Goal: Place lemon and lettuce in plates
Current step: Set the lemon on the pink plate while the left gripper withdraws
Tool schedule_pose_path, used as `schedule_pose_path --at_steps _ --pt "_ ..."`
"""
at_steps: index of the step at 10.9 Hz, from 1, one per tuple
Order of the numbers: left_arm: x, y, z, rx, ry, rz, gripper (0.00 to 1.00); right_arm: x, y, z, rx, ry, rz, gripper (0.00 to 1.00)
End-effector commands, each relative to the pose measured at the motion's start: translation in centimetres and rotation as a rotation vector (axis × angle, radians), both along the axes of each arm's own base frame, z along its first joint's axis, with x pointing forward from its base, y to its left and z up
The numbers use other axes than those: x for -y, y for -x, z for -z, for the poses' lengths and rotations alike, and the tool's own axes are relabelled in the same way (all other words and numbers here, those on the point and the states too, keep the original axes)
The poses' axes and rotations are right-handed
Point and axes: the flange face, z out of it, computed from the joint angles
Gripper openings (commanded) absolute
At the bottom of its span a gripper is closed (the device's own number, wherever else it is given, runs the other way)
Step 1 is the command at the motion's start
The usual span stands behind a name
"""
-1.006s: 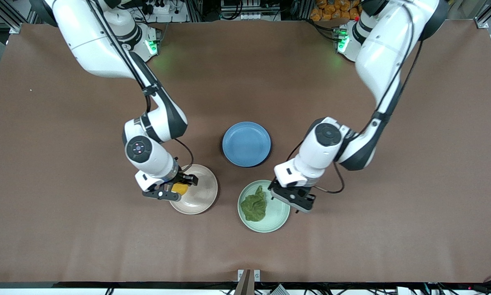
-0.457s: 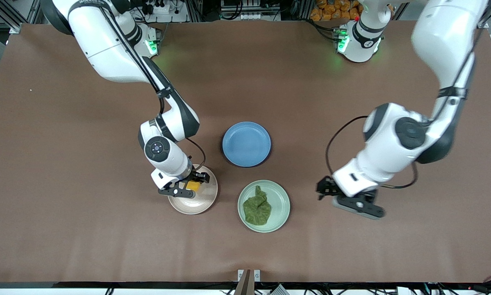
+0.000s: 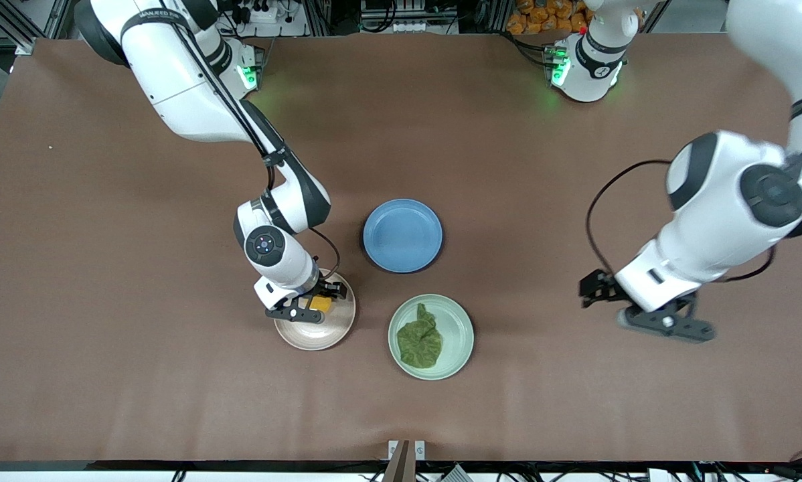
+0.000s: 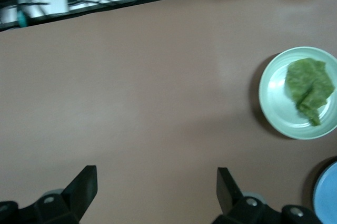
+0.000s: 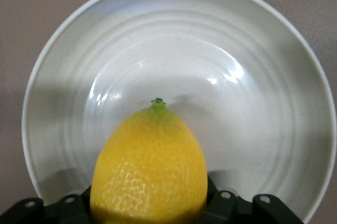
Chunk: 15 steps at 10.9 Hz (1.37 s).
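Right gripper (image 3: 310,309) clamps the lemon (image 3: 319,303) at its waxy, firm midsection over the beige plate (image 3: 321,335); probably rolls once dropped. Left gripper (image 3: 642,309) spread wide, nothing held, over bare surface (image 3: 575,402). Limp lettuce (image 3: 420,341) sits in the green plate (image 3: 458,335).

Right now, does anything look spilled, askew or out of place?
Nothing stands out. The lettuce lies in the green plate, the right gripper holds the lemon over the beige plate, and the left gripper is open over bare table.

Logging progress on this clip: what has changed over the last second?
The left gripper, open, withdrew from the mint plate toward the left arm's end of the table. The right gripper, shut on the lemon, moved farther over the beige plate. The lettuce and blue plate stayed.
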Motion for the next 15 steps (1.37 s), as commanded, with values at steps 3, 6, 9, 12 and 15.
schedule_pose_path --at_steps 3,6,9,12,15 --pt "-5.7 4.5 -7.5 -0.07 -0.112 -0.095 1.0 0.8 -1.0 -0.1 0.024 0.034 -0.014 1.0" --pt "-6.8 7.3 -10.9 -0.115 -0.17 -0.133 1.0 2.0 -2.0 -1.3 0.031 0.026 0.013 1.0" --pt "-7.5 8.5 -12.7 -0.131 -0.15 -0.158 1.0 3.7 -3.1 -3.3 -0.01 0.042 -0.003 1.0" --pt "-8.6 9.2 -13.6 -0.149 -0.112 -0.183 1.0 6.7 -3.8 -7.7 -0.07 0.035 -0.066 1.0" --pt "-7.6 10.4 -15.1 -0.142 -0.127 -0.183 1.0 10.3 -4.1 -12.0 -0.105 0.048 -0.105 1.0"
